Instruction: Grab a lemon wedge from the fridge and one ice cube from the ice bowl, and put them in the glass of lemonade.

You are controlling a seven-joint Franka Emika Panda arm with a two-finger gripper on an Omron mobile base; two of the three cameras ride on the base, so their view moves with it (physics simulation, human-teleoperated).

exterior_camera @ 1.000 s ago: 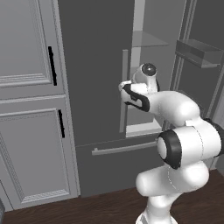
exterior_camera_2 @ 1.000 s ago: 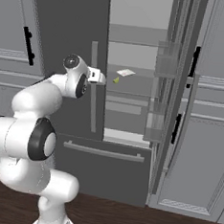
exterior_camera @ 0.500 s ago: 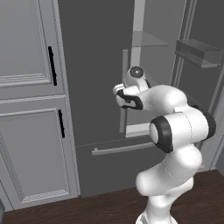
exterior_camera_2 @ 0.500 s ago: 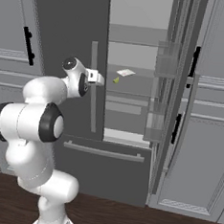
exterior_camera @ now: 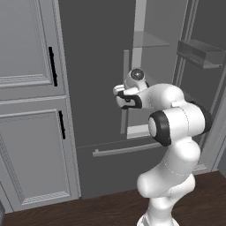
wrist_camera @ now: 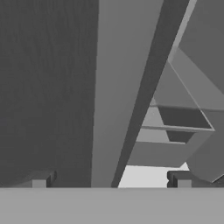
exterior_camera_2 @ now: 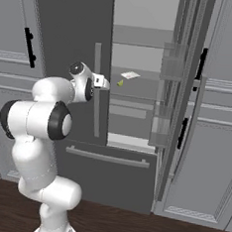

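The fridge (exterior_camera: pixel 95 53) (exterior_camera_2: pixel 66 29) has its left door shut and its right door (exterior_camera_2: pixel 182 94) swung open, so the pale shelves show. A tiny yellow-green lemon wedge (exterior_camera_2: pixel 120 82) lies on a middle shelf beside a small white piece (exterior_camera_2: pixel 130 75). My gripper (exterior_camera: pixel 119 91) (exterior_camera_2: pixel 104 82) (wrist_camera: pixel 110 179) is open at the left door's long vertical handle (exterior_camera: pixel 124 92) (exterior_camera_2: pixel 95 94) (wrist_camera: pixel 118 87). In the hand view the bar runs up between the two fingertips (wrist_camera: pixel 41 180). The wedge lies further right, inside. The ice bowl and the glass of lemonade are out of view.
Light grey panelled cabinets with black handles flank the fridge (exterior_camera: pixel 26 114) (exterior_camera_2: pixel 212 146). The open door carries clear bins (exterior_camera: pixel 201 50) (exterior_camera_2: pixel 167 95). Below is the freezer drawer with a horizontal bar handle (exterior_camera: pixel 119 150) (exterior_camera_2: pixel 107 157). The floor (exterior_camera_2: pixel 128 228) is dark wood.
The gripper has drifted a little left at the left door's handle. The elbow has swung round. The gripper stayed open.
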